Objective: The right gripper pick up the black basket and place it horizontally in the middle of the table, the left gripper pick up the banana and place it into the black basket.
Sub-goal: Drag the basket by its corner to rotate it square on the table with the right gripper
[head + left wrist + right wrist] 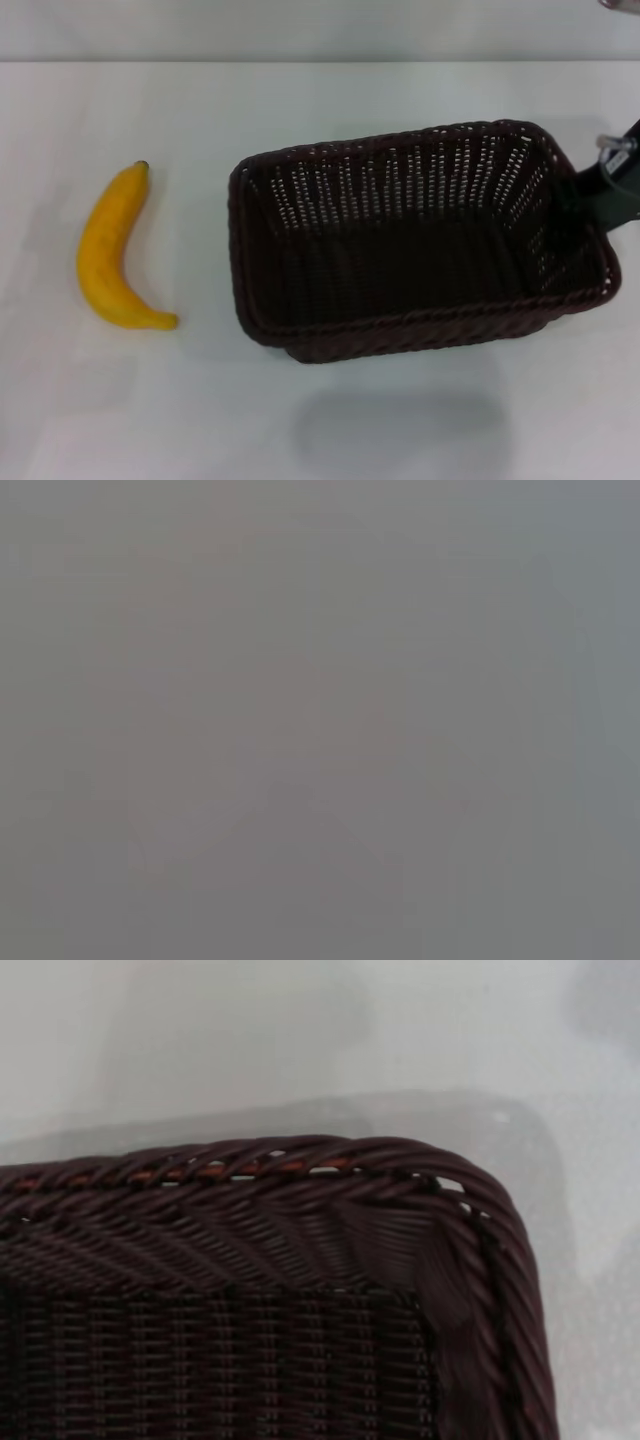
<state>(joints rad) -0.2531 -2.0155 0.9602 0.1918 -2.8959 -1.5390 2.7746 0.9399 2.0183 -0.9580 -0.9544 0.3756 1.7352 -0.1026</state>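
Note:
The black basket is a large dark woven basket standing on the white table, right of centre, with its shadow on the tabletop beside it. My right gripper is at the basket's right end, shut on its rim. The right wrist view shows a corner of the basket's braided rim from close up. The banana lies flat on the table at the left, well apart from the basket, its dark stem tip pointing away from me. My left gripper is out of view; its wrist view shows only plain grey.
The table's far edge runs along the top of the head view. Bare tabletop lies between the banana and the basket and in front of both.

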